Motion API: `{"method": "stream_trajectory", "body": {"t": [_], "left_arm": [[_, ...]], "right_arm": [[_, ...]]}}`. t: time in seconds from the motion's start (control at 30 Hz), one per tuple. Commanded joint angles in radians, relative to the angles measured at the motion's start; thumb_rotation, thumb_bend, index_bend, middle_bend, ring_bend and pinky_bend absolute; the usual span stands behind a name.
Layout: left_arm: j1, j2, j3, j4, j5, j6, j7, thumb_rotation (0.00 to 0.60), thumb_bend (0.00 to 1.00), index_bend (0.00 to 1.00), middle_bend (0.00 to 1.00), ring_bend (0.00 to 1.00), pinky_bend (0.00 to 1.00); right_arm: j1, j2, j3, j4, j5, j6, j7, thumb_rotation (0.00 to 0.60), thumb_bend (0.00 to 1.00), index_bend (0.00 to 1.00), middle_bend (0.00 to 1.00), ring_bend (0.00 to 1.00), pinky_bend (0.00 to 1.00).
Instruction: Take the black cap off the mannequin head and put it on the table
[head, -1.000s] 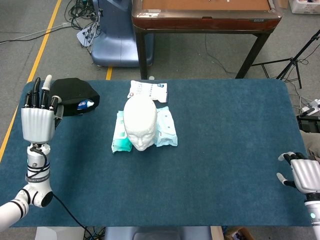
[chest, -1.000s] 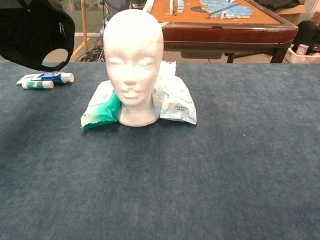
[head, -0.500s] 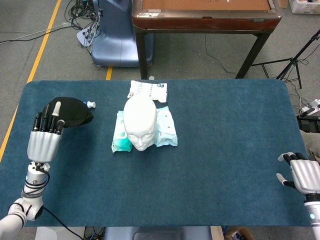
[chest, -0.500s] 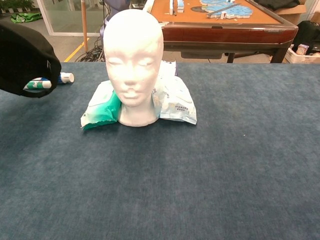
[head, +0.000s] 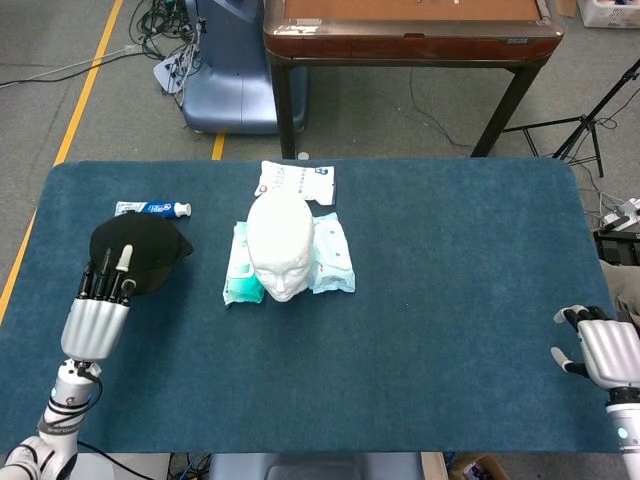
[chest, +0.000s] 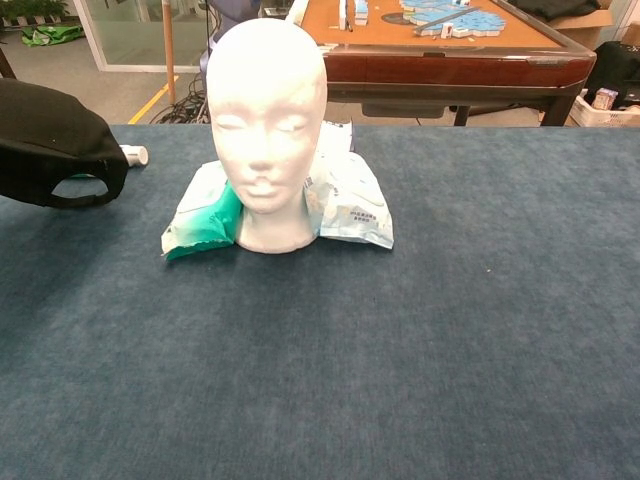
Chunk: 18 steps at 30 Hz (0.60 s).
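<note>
Black cap (head: 140, 250) is off the mannequin head (head: 281, 243) now, so the first part of the job looks done. The head is bare and white. It stands upright in the middle of the blue table (head: 450, 300), with soft packets (head: 333, 255) tucked in on both sides of it.

The cap is over the left part of the table, well apart from the head. The left hand (head: 100, 305) is at the near edge of the cap, and its fingers (head: 121, 272) reach up onto the dark cloth. It seems to be holding the cap there. From the chest view the cap (chest: 55, 145) is still up in the air above the table top, but I cannot tell for sure how far above it, because the hand itself is out of that picture.

A tube of toothpaste (head: 152, 209) lies on the table just behind the cap.

The right hand (head: 600, 345) is far off at the right edge of the table. Its fingers are spread apart and it holds nothing.

What is left, I think, is small. The cap must come down onto the table, then the left hand must let go of it and move away. The cap should not land on the tube, or it may sit crooked.
</note>
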Motion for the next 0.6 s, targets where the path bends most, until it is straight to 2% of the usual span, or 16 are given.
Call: {"method": "stream_trajectory", "body": {"t": [0.03, 0.1, 0.23, 0.53, 0.6], "left_arm": [[0.056, 0.075, 0.042, -0.183, -0.010, -0.064, 0.145, 0.600, 0.36, 0.59, 0.12, 0.09, 0.25], [0.077, 0.115, 0.052, -0.286, -0.034, -0.103, 0.229, 0.600, 0.36, 0.58, 0.12, 0.09, 0.23], [0.111, 0.169, 0.069, -0.426, -0.061, -0.145, 0.335, 0.600, 0.36, 0.55, 0.12, 0.06, 0.20], [0.192, 0.248, 0.125, -0.584, -0.052, -0.153, 0.366, 0.600, 0.35, 0.43, 0.10, 0.04, 0.18], [0.210, 0.264, 0.134, -0.601, -0.043, -0.145, 0.358, 0.600, 0.29, 0.42, 0.10, 0.04, 0.18]], "right_arm": [[-0.001, 0.000, 0.000, 0.000, -0.001, 0.002, 0.001, 0.600, 0.25, 0.40, 0.37, 0.30, 0.57], [-0.002, 0.001, 0.000, 0.000, -0.002, 0.003, 0.002, 0.600, 0.25, 0.40, 0.37, 0.30, 0.57], [-0.002, 0.002, -0.001, 0.000, -0.003, 0.005, 0.005, 0.600, 0.25, 0.40, 0.37, 0.30, 0.57], [-0.003, 0.003, -0.002, -0.002, -0.006, 0.007, 0.004, 0.600, 0.25, 0.40, 0.37, 0.30, 0.57], [-0.004, 0.002, -0.002, -0.002, -0.007, 0.009, 0.003, 0.600, 0.25, 0.40, 0.37, 0.30, 0.57]]}}
